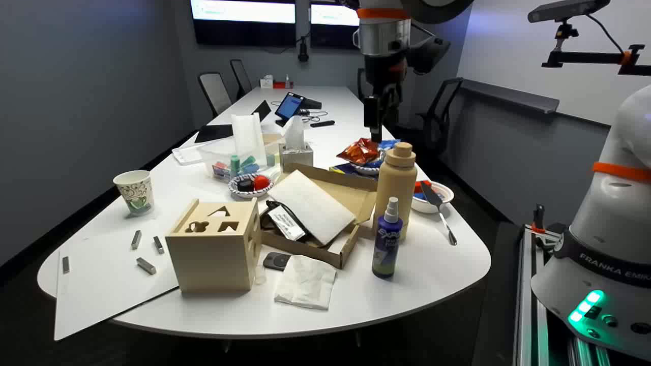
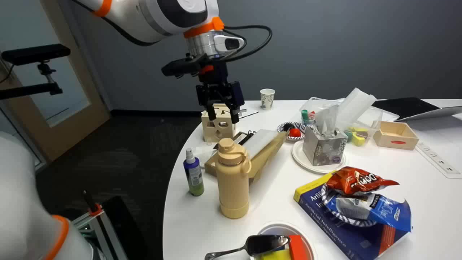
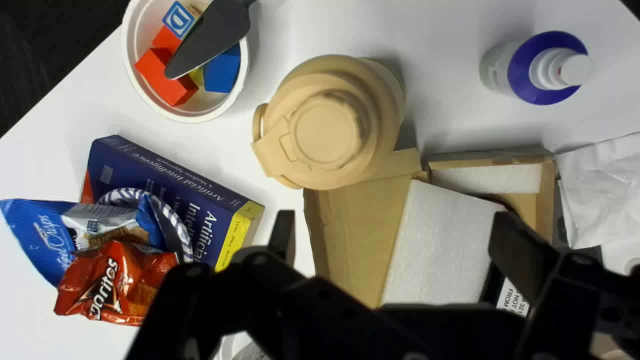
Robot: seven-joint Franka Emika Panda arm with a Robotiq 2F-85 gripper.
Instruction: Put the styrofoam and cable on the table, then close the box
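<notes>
In an exterior view the arm [image 2: 155, 18] reaches in from the upper left of the frame to the silver wrist [image 2: 202, 45], ringed by an orange band [image 2: 204, 29], at upper centre. The black hand [image 2: 222, 117] hangs below it, pointing down. Its two fingers [image 2: 234, 116] stand well apart, tips toward the bottom of the frame. In the wrist view they rise from the lower edge, left of centre and far right, a wide gap between. The base [image 1: 574, 279] stands at lower right in an exterior view, its lights [image 1: 585, 306] glowing green
</notes>
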